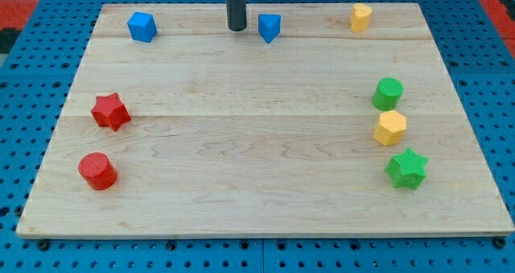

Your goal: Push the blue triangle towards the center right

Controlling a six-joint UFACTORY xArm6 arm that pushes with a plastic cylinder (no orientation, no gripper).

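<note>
The wide middle of the board (pixel 241 144) lies open; a green cylinder (pixel 388 93), yellow hexagon (pixel 390 128) and green star (pixel 406 168) crowd its right edge.

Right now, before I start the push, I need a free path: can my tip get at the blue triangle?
Probably yes. My tip stands just to the view's left of the blue triangle, with only bare board between them and no other block close by.
</note>
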